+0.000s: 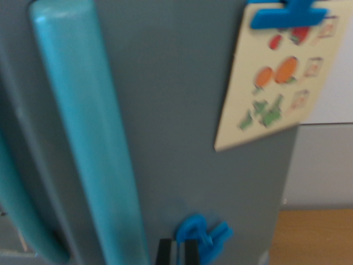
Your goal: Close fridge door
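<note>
The grey fridge door (pixel 187 127) fills the wrist view, its teal handle (pixel 88 138) at the view's left; the hand (pixel 177 253), barely visible, state unclear, seems mid-push, needing steady forward pressure until it shuts

One grey fridge door (pixel 187 121) fills the view. Two teal handles show: one long handle (pixel 88 138) and a second handle (pixel 22 210) at the wrist view's left edge. One cream picture card (pixel 276 83) hangs there, under one blue clip (pixel 287 14). One blue magnet (pixel 204 234) sits low.
</note>
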### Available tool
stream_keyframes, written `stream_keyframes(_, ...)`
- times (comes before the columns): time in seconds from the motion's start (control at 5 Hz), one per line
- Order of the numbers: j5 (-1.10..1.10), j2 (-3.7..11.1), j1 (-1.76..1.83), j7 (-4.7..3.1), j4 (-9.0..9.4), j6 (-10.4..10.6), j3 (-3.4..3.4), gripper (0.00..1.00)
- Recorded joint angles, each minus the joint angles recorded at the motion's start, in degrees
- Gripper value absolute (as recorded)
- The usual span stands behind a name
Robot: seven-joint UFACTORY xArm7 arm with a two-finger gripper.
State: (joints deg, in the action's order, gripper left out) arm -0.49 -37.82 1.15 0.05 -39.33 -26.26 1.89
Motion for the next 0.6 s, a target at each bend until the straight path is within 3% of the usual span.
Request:
stream_keyframes(0.2,0.00,0.00,0.00,0.00,0.00,0.00,0.00,1.00)
stream_keyframes(0.4,0.00,4.40,0.00,0.00,-3.17,0.02,-0.61,1.00)
stream_keyframes(0.6,0.00,4.40,0.00,0.00,-3.17,0.02,-0.61,1.00)
